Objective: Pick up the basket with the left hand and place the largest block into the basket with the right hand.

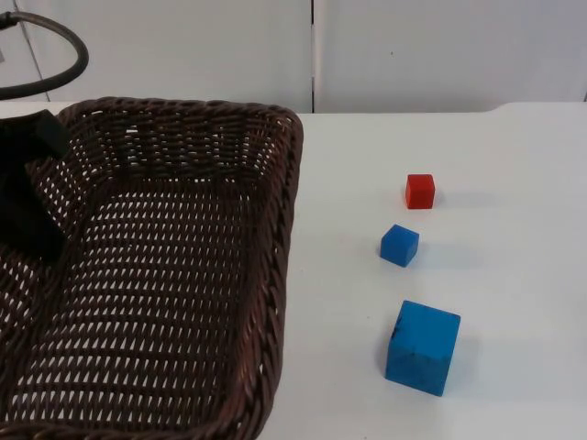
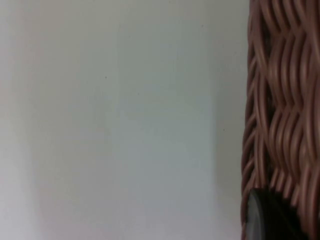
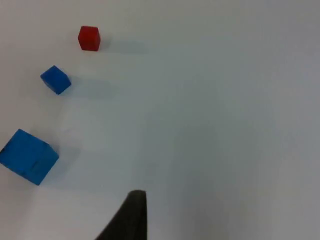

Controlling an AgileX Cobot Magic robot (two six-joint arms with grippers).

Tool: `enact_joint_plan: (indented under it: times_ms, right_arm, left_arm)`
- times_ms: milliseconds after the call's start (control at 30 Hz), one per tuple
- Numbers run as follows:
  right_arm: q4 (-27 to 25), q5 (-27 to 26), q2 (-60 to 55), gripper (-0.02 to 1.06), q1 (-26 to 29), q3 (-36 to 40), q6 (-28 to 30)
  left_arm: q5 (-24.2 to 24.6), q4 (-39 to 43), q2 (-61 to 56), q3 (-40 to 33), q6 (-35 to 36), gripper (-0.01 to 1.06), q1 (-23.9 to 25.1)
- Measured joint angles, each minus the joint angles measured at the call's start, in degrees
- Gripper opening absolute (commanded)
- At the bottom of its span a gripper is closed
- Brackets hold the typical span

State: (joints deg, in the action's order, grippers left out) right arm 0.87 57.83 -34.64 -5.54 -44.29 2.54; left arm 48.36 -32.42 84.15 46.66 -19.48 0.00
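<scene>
The dark brown wicker basket [image 1: 275,229] looms large over the left half of the table in the top view. My left gripper [image 1: 32,197] sits at its left rim, shut on the woven wall [image 2: 280,100], with one black fingertip [image 2: 270,220] against the wicker. The largest block, a big blue cube [image 1: 423,347], rests on the table right of the basket and apart from it. In the right wrist view the same blue cube [image 3: 27,156] lies some way off from my right gripper [image 3: 131,215], which holds nothing.
A small blue cube [image 1: 400,245] and a small red cube [image 1: 420,191] stand in a row behind the big one, also seen as the small blue cube [image 3: 55,79] and red cube [image 3: 89,38]. The grey partition wall [image 1: 413,46] closes the table's far edge.
</scene>
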Motion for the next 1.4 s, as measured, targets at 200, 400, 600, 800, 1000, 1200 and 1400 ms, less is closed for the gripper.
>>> enact_joint_plan:
  times_ms: [200, 400, 600, 800, 1000, 1200, 1400]
  right_arm:
    - [-0.87, -0.60, -13.24, 1.05, 0.00, -6.02, 0.00]
    - [-1.18, -1.72, -21.49, 1.05, 0.00, -9.22, 0.00]
    - [-6.11, -3.28, -29.45, 1.05, 0.00, -9.68, 5.29]
    - [-18.78, -3.42, -35.43, 1.05, 0.00, -9.68, 14.46]
    - [-22.45, -4.64, -40.02, 1.05, -2.96, -9.68, 19.49]
    - [-20.09, -10.04, -43.72, 1.05, -13.86, -9.68, 20.23]
    - [-13.15, -16.27, -48.41, 1.05, -25.52, -9.68, 20.60]
  left_arm:
    - [0.00, 0.00, 0.00, 0.00, 0.00, 0.00, 0.00]
    - [0.00, 0.00, 0.00, 0.00, 0.00, 0.00, 0.00]
    - [0.00, 0.00, 0.00, 0.00, 0.00, 0.00, 0.00]
    - [0.00, 0.00, 0.00, 0.00, 0.00, 0.00, 0.00]
    - [0.00, 0.00, 0.00, 0.00, 0.00, 0.00, 0.00]
    - [0.00, 0.00, 0.00, 0.00, 0.00, 0.00, 0.00]
    - [0.00, 0.00, 0.00, 0.00, 0.00, 0.00, 0.00]
